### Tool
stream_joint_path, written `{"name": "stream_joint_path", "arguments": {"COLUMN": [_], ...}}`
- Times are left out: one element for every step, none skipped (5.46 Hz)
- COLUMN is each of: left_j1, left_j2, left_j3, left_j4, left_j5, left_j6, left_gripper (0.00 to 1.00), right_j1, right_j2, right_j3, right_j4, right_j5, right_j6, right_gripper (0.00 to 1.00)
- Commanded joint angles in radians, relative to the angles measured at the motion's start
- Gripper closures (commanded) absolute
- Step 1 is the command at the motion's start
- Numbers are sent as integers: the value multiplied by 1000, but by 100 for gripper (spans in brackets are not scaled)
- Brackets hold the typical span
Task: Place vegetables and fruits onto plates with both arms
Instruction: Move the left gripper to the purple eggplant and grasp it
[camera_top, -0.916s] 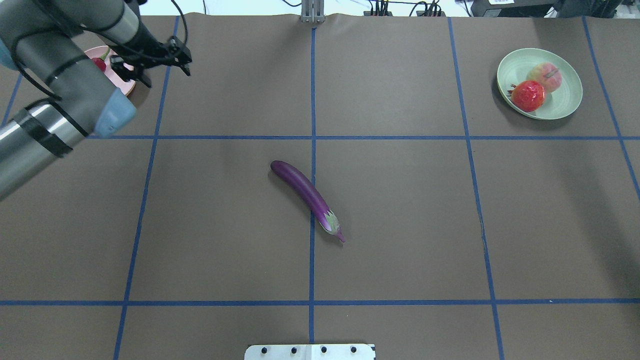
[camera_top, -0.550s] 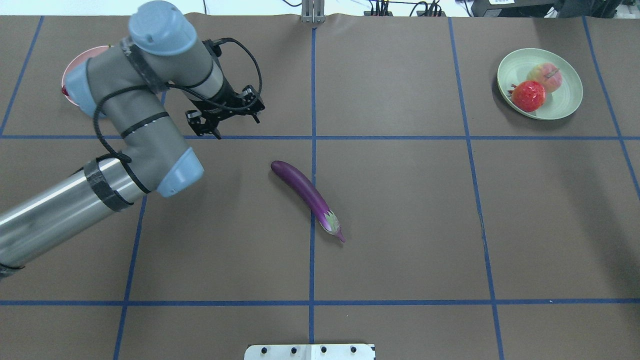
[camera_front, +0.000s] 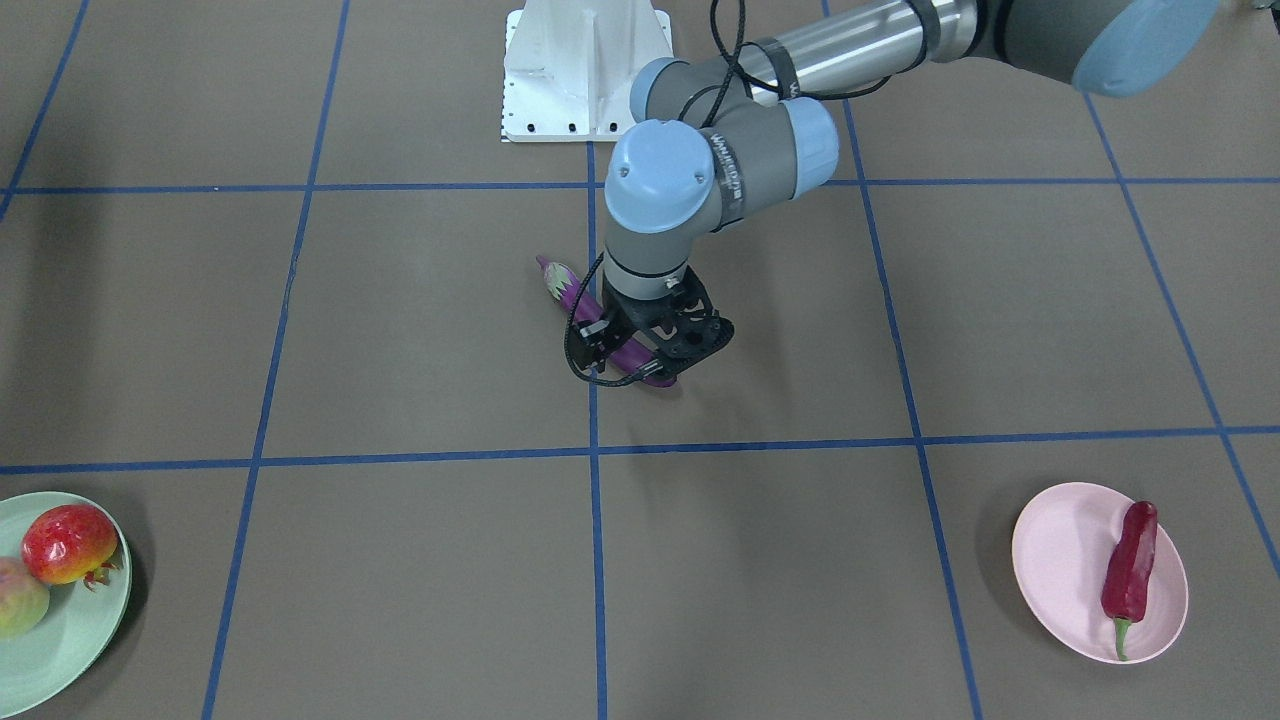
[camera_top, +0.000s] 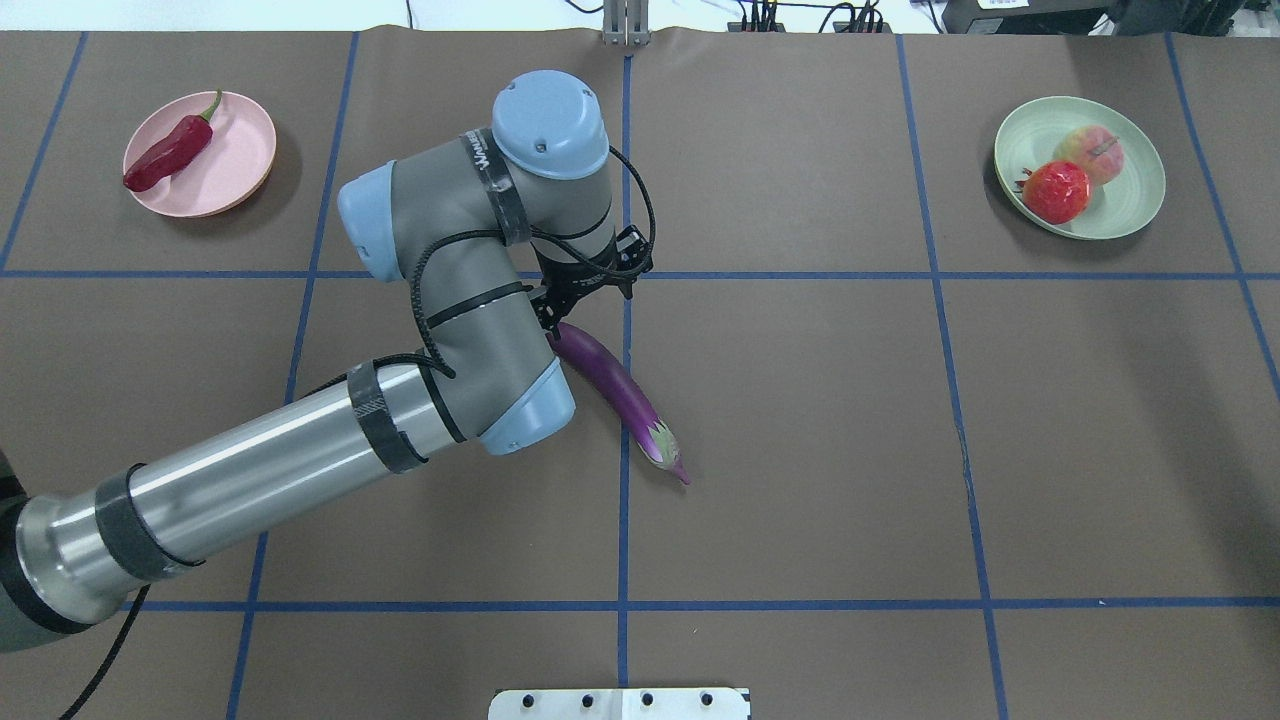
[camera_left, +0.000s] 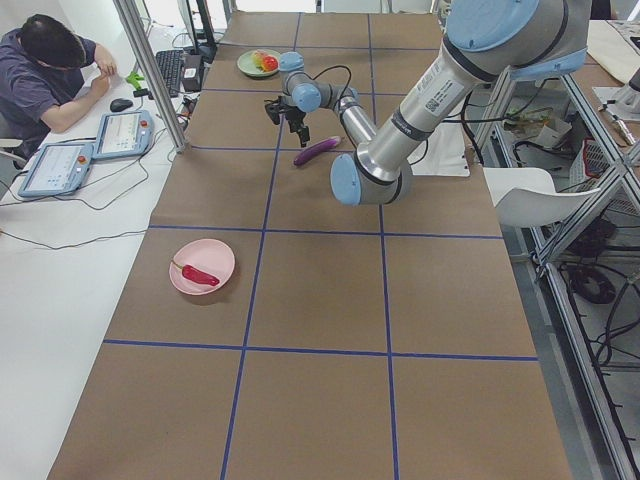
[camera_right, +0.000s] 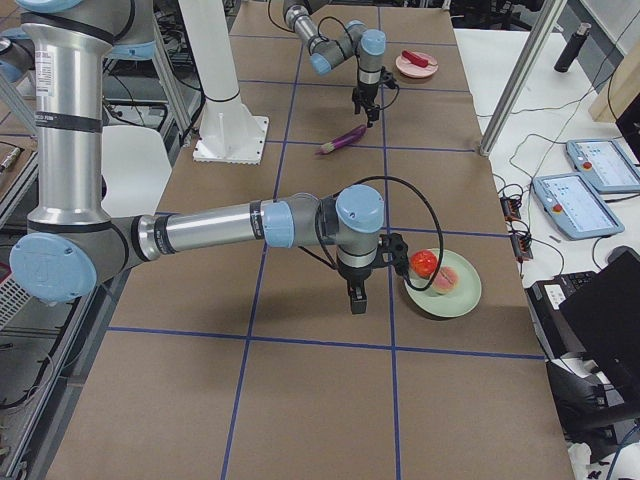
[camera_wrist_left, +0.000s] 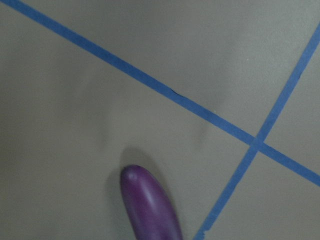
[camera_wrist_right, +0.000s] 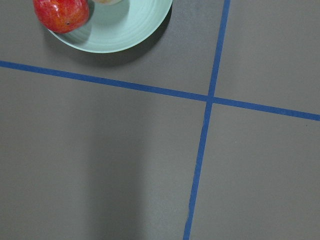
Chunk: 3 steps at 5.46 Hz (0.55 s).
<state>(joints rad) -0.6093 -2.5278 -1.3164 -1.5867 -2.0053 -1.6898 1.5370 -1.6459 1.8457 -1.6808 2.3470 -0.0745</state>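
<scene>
Brown paper (camera_top: 800, 450) everywhere, squared off with blue tape (camera_top: 800, 275). Near the centre, flat on the paper, the eggplant (camera_top: 620, 395), lying diagonally across a tape line, cap toward the white base plate (camera_top: 620, 703), blunt end away. Well apart on the robot's left, the pink plate (camera_top: 235, 165) with the chili pepper (camera_top: 165, 155) on it; far to the right, the mint plate (camera_top: 1130, 205) carrying pomegranate (camera_top: 1055, 190) and peach (camera_top: 1092, 153). Only one item left to place, probably bound for the pink plate.

Looks glossy and smooth-skinned, so likely slippery under hard pads; probably light, firm with a little give, not fragile. Long and curved: pinched at the very tip, would tend to droop or swivel. Best taken across the narrow girth, nearer mid-length than the blunt end.

Left arm (camera_top: 300, 440): reaches in low from the left, wrist folded over, left gripper (camera_front: 645, 360) pointing straight down above the blunt half of the eggplant. Fingers spread, one to each side of the purple body in the front view; contact impossible to judge. From the wrist camera, only the rounded purple tip at the lower edge, no fingers.

Right arm (camera_right: 210, 228): stretched low over the paper, right gripper (camera_right: 354, 297) pointing down just beside the mint plate; spread or pressed together, cannot tell from that side view.
</scene>
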Motion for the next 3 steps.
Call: {"name": "stream_joint_path", "arguments": {"left_j1": [46,55,68], "left_j2": [-23,-17,-3], "left_j3": [61,63,63], "left_j4": [2,4,1], "left_j5": [51,52,51], "left_j6": [-30,-28,-30], "left_gripper": [0,0,0], "right_j1": [0,0,0], "right_j2": [0,0,1], "right_j3": [0,0,0], "right_j4": [3,3,3], "right_j5": [-2,-2,-2], "right_j6": [1,1,1], "right_gripper": [0,0,0]}}
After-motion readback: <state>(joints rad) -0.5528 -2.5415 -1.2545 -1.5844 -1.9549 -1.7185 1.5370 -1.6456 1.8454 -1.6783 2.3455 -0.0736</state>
